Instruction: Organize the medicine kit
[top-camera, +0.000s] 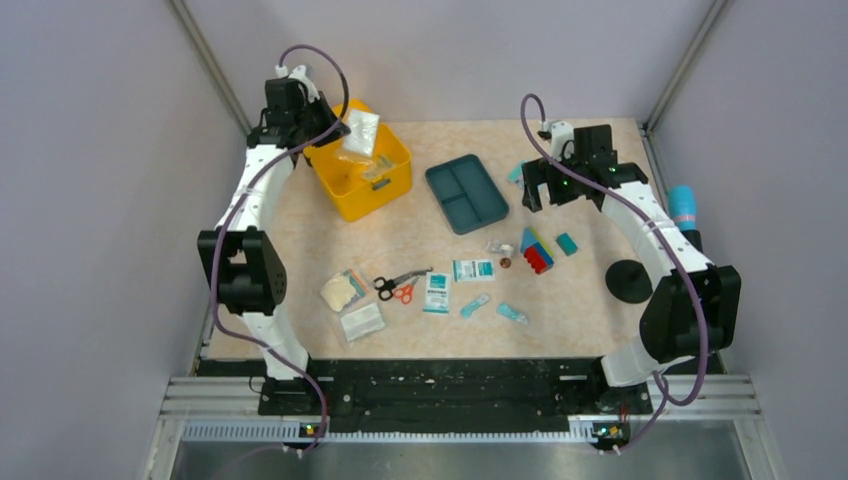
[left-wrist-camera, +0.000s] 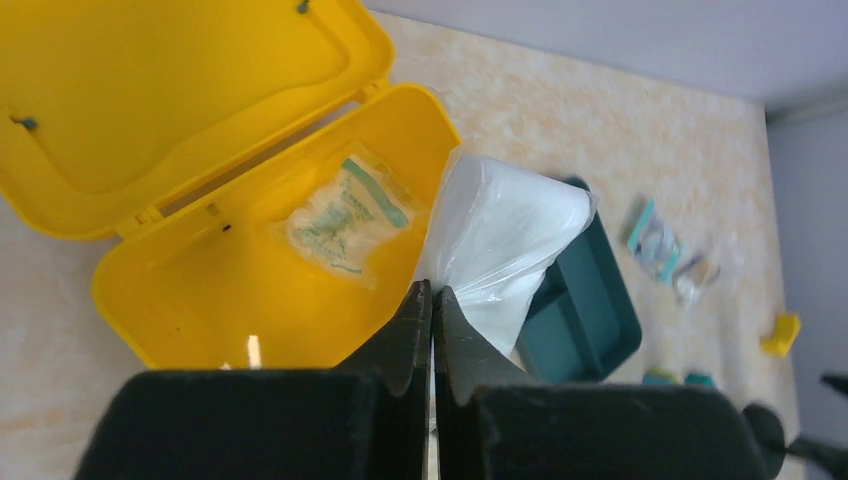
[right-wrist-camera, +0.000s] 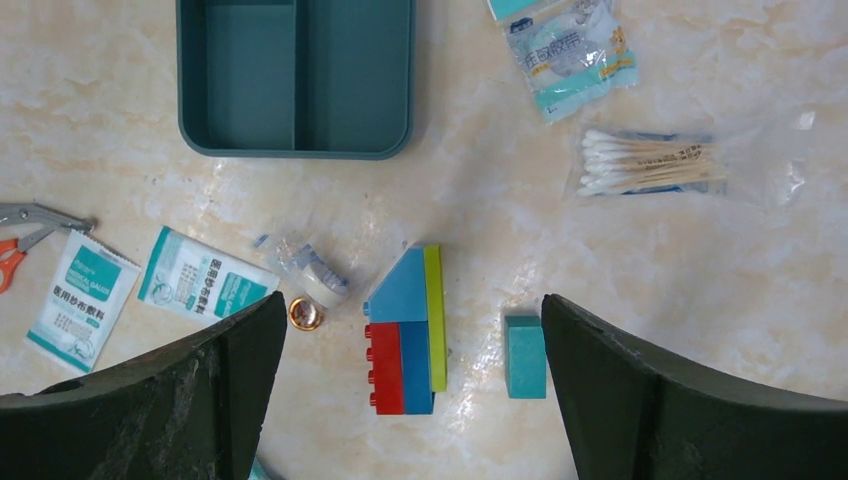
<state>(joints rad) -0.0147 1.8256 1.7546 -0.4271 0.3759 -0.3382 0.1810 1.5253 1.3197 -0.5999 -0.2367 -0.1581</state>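
The yellow medicine kit (top-camera: 352, 187) stands open at the back left; in the left wrist view its lid (left-wrist-camera: 150, 90) is folded back and a printed sachet (left-wrist-camera: 345, 215) lies inside. My left gripper (left-wrist-camera: 432, 292) is shut on a clear white plastic bag (left-wrist-camera: 505, 240) and holds it at the box's right rim; the bag also shows in the top view (top-camera: 360, 132). My right gripper (right-wrist-camera: 410, 330) is open and empty above a stack of coloured blocks (right-wrist-camera: 408, 330), at the back right in the top view (top-camera: 560, 185).
A dark teal compartment tray (top-camera: 466, 192) lies right of the kit. Scissors (top-camera: 398, 288), sachets (top-camera: 473, 269), gauze packs (top-camera: 343, 291) and small tubes (top-camera: 512, 314) lie along the front. A teal block (right-wrist-camera: 524, 356), cotton swabs (right-wrist-camera: 645, 165) and a small roll (right-wrist-camera: 318, 275) lie near the blocks.
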